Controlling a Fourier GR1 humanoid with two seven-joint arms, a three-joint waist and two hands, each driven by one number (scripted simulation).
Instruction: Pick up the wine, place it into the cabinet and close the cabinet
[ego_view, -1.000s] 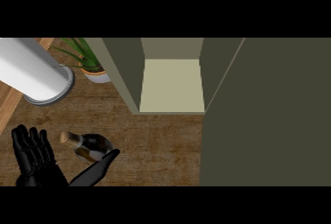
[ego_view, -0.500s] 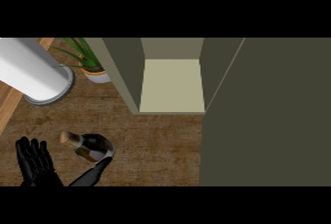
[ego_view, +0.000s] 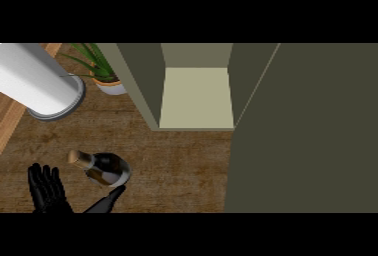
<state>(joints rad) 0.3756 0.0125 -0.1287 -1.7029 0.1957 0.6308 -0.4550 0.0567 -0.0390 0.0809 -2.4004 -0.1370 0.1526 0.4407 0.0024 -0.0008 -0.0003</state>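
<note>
While wine (ego_view: 105, 169) stands on bench (ego_view: 177, 165) at lower left, my left hand (ego_view: 52, 192) shows at bottom edge, fingers straight and spread, thumb (ego_view: 109, 199) reaching up just below bottle. Can't tell if thumb touches it. Cabinet (ego_view: 196, 97) sits open at top centre, door (ego_view: 303, 130) swung out along right. Plant (ego_view: 102, 75) and white cylinder (ego_view: 40, 82) at upper left.

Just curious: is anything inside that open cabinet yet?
The cabinet shows only a bare pale shelf; its door hides whatever lies to the right. The wine bottle stands on the counter.
</note>
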